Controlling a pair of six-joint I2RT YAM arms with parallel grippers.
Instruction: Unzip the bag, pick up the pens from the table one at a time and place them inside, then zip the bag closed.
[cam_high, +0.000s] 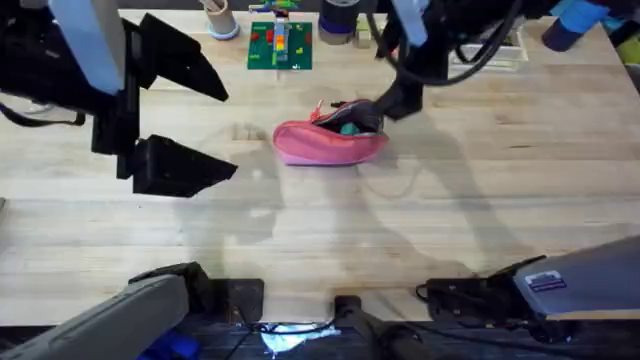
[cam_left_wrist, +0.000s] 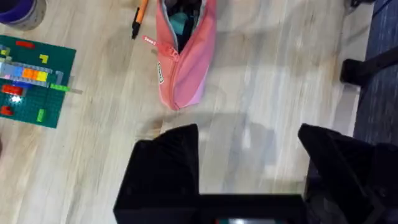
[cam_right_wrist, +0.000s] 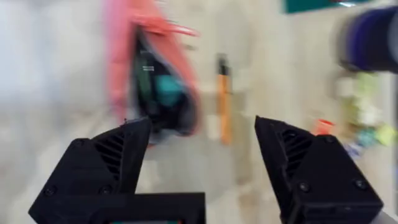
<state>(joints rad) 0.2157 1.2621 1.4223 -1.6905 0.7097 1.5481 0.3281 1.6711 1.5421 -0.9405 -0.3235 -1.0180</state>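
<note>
The bag (cam_high: 328, 143) is seen lying on the table (cam_high: 480, 210) just above the middle of the overhead view, its zipper drawn open and a dark interior with something teal exposed at its 2 o'clock end. The right hand (cam_high: 365, 118) is held just over that open end, and its black fingers (cam_right_wrist: 118, 155) are spread well apart with nothing between them. An orange pen (cam_right_wrist: 223, 99) with a black end is laid on the table just beside the bag's opening. The left hand (cam_high: 175, 115) is raised at about 9 o'clock from the bag, well apart from it, with its fingers (cam_left_wrist: 165, 168) parted and empty. A green brick baseplate (cam_high: 280, 45) is placed at 12 o'clock, near the far edge.
</note>
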